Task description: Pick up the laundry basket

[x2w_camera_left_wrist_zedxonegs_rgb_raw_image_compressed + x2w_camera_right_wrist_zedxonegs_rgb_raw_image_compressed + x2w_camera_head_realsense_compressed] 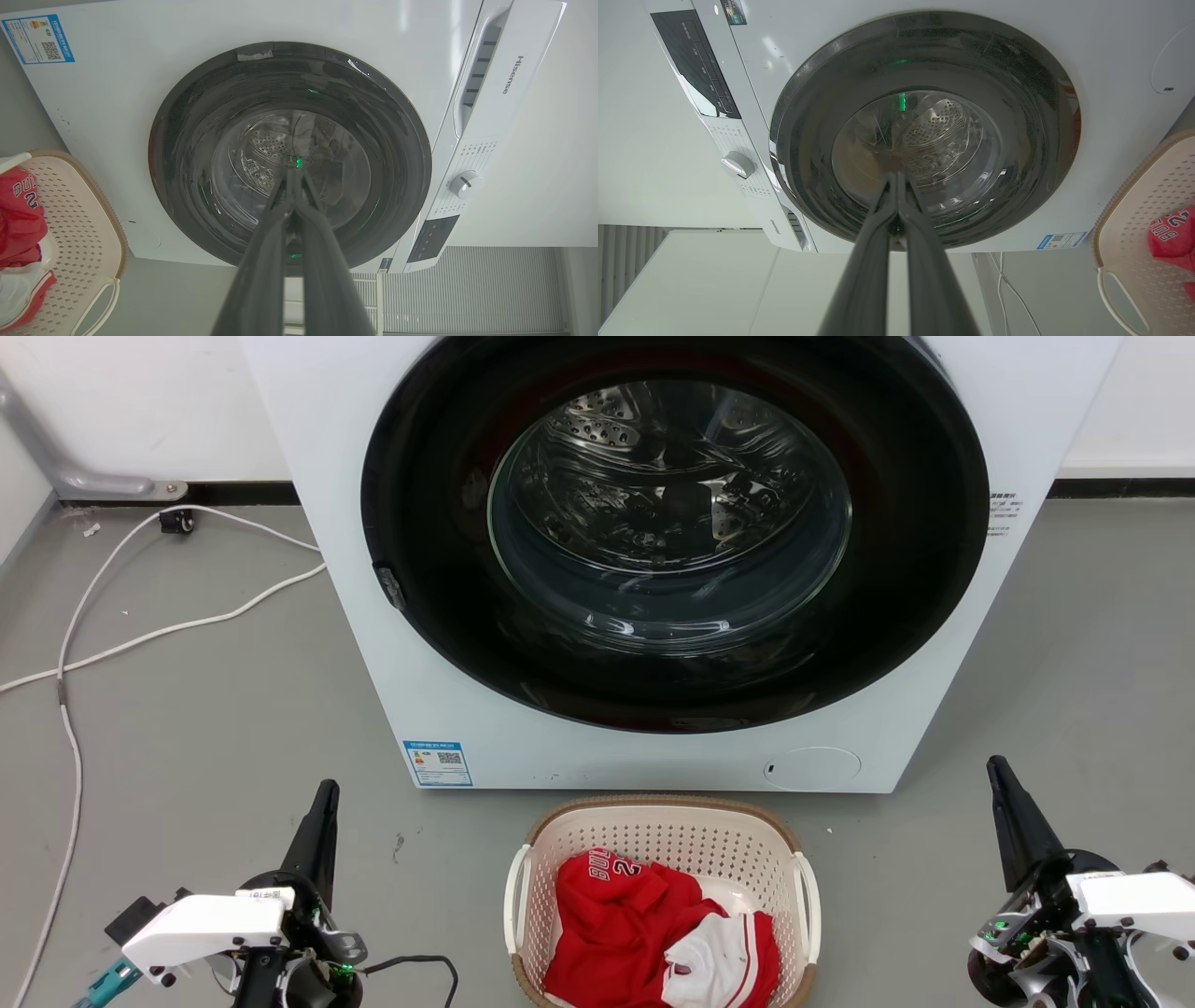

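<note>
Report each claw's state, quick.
Left claw: closed, empty, apart from the basket.
Right claw: closed, empty, apart from the basket too.

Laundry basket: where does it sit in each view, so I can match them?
Head view: laundry basket bottom centre, before the washing machine.
Left wrist view: lower left edge.
Right wrist view: lower right edge.
Shared landmark: the blue label on the washing machine's front.

You had the left tool (293,176) with its two fingers pressed together, pointing at the washing machine (112,107). At that view's left edge, the laundry basket (86,219) held a red garment (21,212).
</note>
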